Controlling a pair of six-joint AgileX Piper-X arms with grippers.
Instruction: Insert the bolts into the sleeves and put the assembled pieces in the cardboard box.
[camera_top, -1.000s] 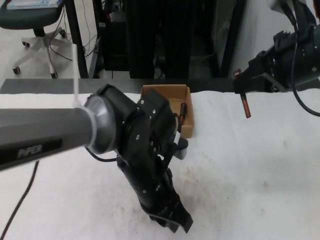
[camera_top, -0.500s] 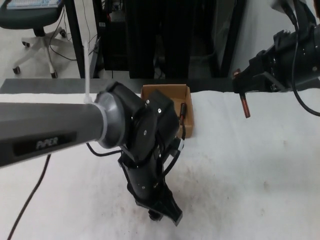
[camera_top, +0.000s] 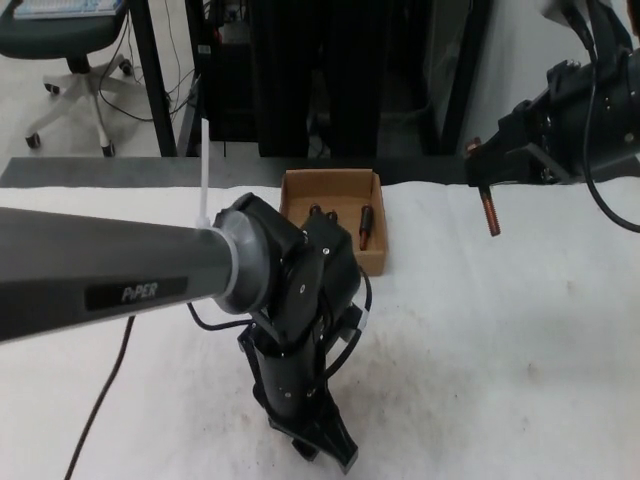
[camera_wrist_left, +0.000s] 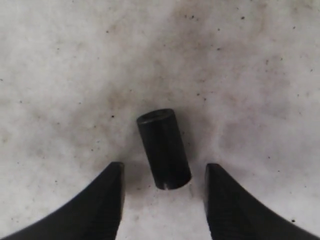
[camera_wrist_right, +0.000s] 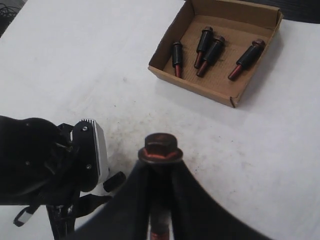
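Observation:
A black sleeve (camera_wrist_left: 164, 149) lies on its side on the white bench cover, between the two fingers of my left gripper (camera_wrist_left: 164, 200), which is open around it without touching. In the high view that left gripper (camera_top: 322, 445) points down at the bench's near edge. My right gripper (camera_wrist_right: 159, 197) is shut on a copper bolt (camera_wrist_right: 161, 149), hex head toward the camera. The high view shows this bolt (camera_top: 490, 212) hanging from the right gripper (camera_top: 484, 178) above the bench at the right. The cardboard box (camera_top: 376, 258) holds several assembled pieces (camera_wrist_right: 210, 49).
The cardboard box (camera_wrist_right: 196, 85) sits at the bench's back middle, just beyond the left arm (camera_top: 120, 275). A white stained cloth (camera_top: 500, 340) covers the bench. Dark racks and an office chair (camera_top: 70, 40) stand beyond the back edge.
The left arm has swung its wrist and lowered toward the near edge, uncovering the box's inside. The right arm with the bolt has kept still.

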